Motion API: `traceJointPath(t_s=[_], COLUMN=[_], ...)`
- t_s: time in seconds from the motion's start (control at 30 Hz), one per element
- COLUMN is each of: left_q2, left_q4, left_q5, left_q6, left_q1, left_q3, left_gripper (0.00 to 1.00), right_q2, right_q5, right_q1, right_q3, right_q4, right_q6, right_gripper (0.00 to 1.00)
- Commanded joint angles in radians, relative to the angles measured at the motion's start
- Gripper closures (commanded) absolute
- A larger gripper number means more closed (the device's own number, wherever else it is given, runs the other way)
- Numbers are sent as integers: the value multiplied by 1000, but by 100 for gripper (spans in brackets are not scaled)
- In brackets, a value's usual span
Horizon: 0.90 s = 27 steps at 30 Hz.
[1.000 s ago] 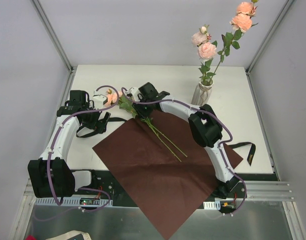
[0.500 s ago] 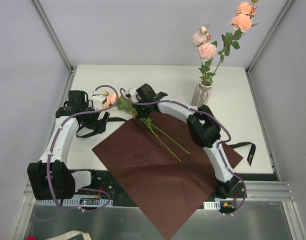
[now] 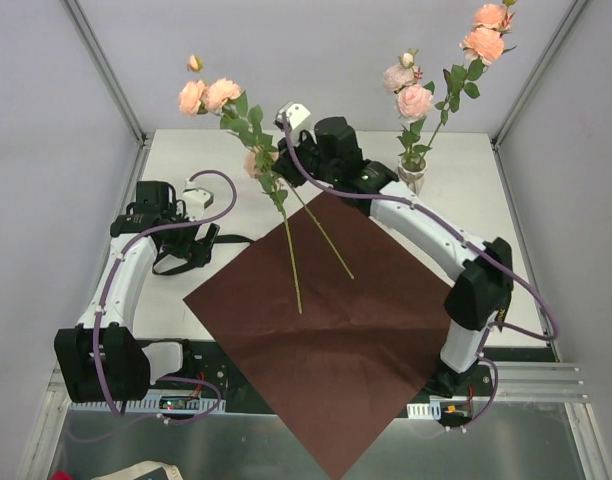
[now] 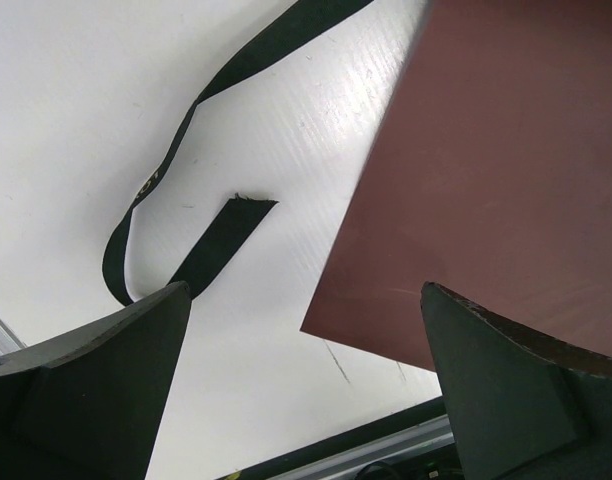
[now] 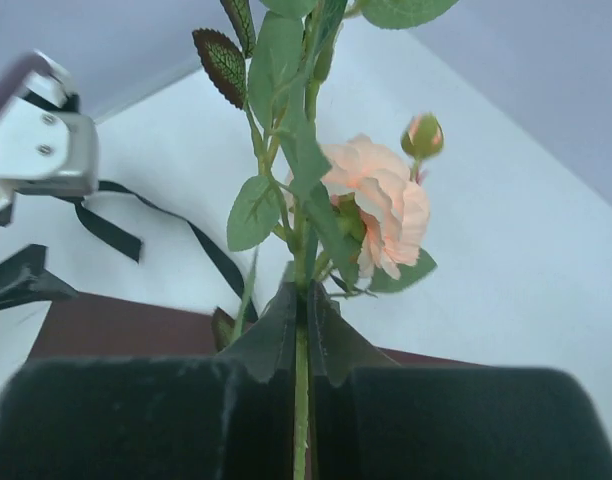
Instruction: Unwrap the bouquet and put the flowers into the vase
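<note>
My right gripper is raised over the table's back and shut on the flowers' green stems. A pink-peach bloom and a bud show just past its fingertips. In the top view the held flowers stand high, and two long stems hang down over the dark red paper, which lies flat and spread open. The beige vase stands at the back right with other blooms in it. My left gripper is open and low by the paper's left corner, with nothing between its fingers.
A black ribbon lies looped on the white table under the left gripper. Another black ribbon piece lies at the paper's right edge. Metal frame posts and grey walls close in the table on both sides.
The right gripper shut on the stems and lifted them off the table, straight up. The blooms now stand high instead of lying near the left gripper. The left arm stayed put.
</note>
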Motion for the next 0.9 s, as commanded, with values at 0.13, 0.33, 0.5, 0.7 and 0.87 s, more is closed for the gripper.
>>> traceJointPath(t_s=[0.13, 0.33, 0.5, 0.7, 0.87], left_q2=[-46, -46, -43, -40, -34], left_q4=[-18, -18, -21, -23, -23], left_q5=[17, 16, 17, 14, 20], left_q6=[20, 23, 21, 27, 20], left_q1=[8, 10, 10, 11, 10], left_q3=[18, 18, 27, 32, 38], left_gripper=[1, 1, 1, 1, 1], right_q2=[-115, -119, -127, -116, -37], right_q5=[-28, -14, 57, 23, -32], right_q1=[-53, -64, -62, -47, -32], right_q3=[-154, -316, -375, -396, -344], right_q4=[11, -6, -49, -180, -287], right_q6=[56, 109, 107, 5, -59], right_gripper=[81, 46, 44, 44, 44])
